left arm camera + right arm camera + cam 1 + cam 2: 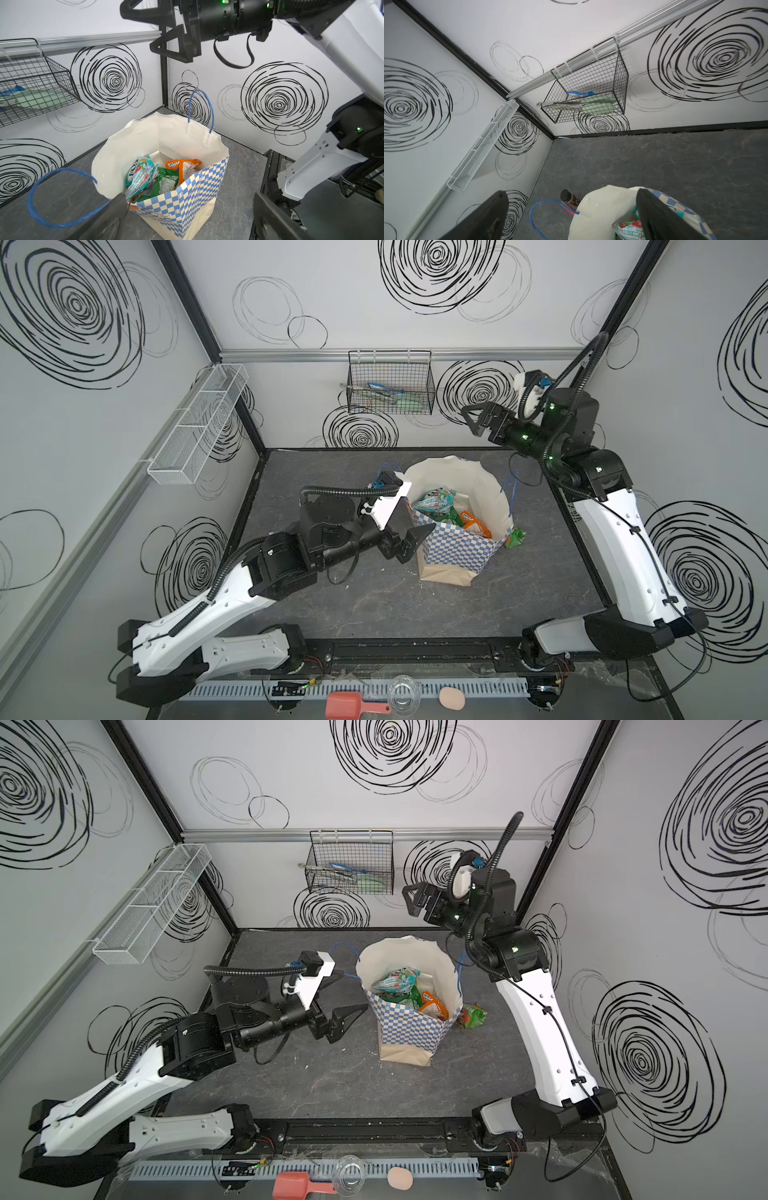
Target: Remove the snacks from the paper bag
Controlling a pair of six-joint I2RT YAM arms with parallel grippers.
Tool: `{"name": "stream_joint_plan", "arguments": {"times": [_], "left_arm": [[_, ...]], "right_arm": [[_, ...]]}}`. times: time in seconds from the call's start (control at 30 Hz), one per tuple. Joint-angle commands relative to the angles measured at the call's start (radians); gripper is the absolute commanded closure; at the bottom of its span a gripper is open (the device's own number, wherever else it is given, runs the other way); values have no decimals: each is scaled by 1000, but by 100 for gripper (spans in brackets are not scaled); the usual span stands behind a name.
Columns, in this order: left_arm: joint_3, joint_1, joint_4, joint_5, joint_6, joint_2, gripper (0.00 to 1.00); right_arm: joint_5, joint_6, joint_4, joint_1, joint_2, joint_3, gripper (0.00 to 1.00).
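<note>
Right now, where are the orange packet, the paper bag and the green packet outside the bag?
orange packet (184,168): left wrist view, its printed face.
paper bag (461,547): a top view, its checkered band.
green packet (515,538): a top view, its crinkled middle.

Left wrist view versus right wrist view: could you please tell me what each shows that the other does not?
Only the left wrist view shows the orange packet and the right arm raised above the table. Only the right wrist view shows the dark-lidded jar beside the paper bag and the white mesh shelf. Both show the bag, the teal packet and the black wire basket.
</note>
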Motion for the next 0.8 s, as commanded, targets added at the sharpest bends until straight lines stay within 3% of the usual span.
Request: {"name": "stream_joint_plan", "arguments": {"times": [0.0,0.1,0.23,0.53,0.77], "left_arm": [[-14,33,17,-35,20,-23,4],[-12,72,14,-14,39,-34,4],[-12,118,1,12,55,-41,4],[20,169,-24,133,58,-18,4],[15,170,-25,142,53,-22,4]], "right_arm": [[164,-154,-203,100,44,24,0],[256,-217,-284,174,81,-8,1],[279,-261,-326,214,106,-100,1],[281,-255,-290,183,162,-353,9],[247,-225,-345,149,265,-385,14]]}}
